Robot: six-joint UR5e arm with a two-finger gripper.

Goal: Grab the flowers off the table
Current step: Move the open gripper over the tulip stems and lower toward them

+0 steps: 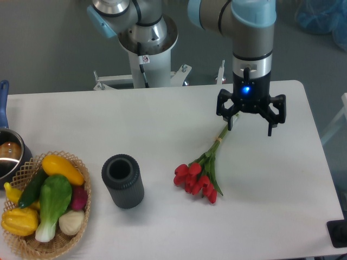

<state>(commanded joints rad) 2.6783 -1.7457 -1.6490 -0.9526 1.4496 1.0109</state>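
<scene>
The flowers (201, 172) lie flat on the white table (162, 124), right of centre. Their red tulip heads point to the lower left and the long green stems run up and to the right. My gripper (250, 128) hangs over the far stem end, pointing down, with its two black fingers spread apart. The left finger (230, 123) stands right by the stem tips and the right finger is off to the right of them. Nothing is between the fingers. The gripper holds nothing.
A dark cylinder (123, 181) stands upright left of the tulip heads. A wicker basket (50, 245) with yellow, green and purple vegetables sits at the front left. A pot (10, 154) shows at the left edge. The robot base (146, 43) stands behind the table.
</scene>
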